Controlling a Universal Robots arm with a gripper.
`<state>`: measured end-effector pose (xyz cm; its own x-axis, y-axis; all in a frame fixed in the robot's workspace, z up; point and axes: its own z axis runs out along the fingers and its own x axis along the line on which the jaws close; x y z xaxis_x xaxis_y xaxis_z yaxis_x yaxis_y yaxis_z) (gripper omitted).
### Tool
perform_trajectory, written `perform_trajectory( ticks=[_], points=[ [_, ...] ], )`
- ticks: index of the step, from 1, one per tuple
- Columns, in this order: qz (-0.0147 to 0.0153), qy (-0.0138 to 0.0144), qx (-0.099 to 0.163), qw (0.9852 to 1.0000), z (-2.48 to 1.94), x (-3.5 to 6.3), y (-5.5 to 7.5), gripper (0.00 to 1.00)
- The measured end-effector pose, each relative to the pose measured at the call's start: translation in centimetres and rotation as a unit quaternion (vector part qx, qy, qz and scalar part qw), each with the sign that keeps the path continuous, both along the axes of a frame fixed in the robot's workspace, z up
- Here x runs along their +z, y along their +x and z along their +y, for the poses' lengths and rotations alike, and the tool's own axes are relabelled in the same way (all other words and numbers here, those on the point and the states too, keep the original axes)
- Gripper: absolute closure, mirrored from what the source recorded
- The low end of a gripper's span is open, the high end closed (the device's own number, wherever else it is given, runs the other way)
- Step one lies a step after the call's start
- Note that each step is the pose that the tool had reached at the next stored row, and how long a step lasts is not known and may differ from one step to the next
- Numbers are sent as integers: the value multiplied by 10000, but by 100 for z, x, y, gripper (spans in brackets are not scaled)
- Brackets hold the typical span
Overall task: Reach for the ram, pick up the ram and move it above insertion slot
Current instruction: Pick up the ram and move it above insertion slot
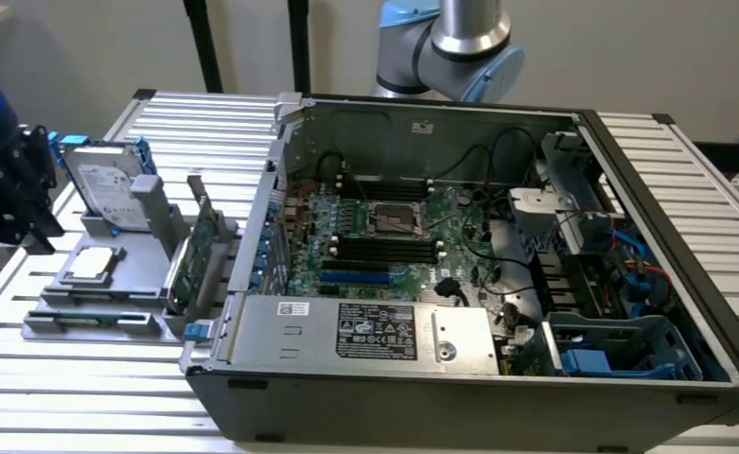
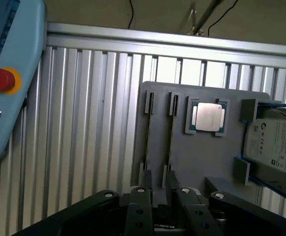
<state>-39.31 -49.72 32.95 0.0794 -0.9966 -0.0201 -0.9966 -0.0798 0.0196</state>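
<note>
The black two-fingered pincer (image 2: pixel 161 196) stands partly open and holds nothing, poised at the end of the grey plastic parts holder (image 2: pixel 202 157). The ram, a long thin green circuit-board stick (image 1: pixel 97 320), seems to lie on edge in a slot of that holder, just ahead of and below the pincer. To reach well, square the jaws across its thin edge, centre them along its length and descend straight, clear of the slot's end brackets

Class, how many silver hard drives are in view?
1. The hard drive stands upright in the grey holder at the exterior view's left of the computer case; others may hide inside its bays.
</note>
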Motion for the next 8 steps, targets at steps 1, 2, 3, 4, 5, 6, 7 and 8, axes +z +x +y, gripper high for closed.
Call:
perform_trajectory(
  ticks=[1,2,3,4,5,6,7,8],
  points=[
    [1,-1,0,10000,0,-5,0,70],
    [1,0,0,10000,0,-15,0,64],
    [3,-1,0,10000,0,-29,-1,64],
    [3,-1,0,10000,0,-47,-1,58],
    [2,0,0,10000,0,-66,-2,58],
    [2,0,0,10000,0,-85,-2,58],
    [2,0,0,10000,0,-103,-2,58],
    [3,0,1,10000,0,-121,-3,58]
  ],
)
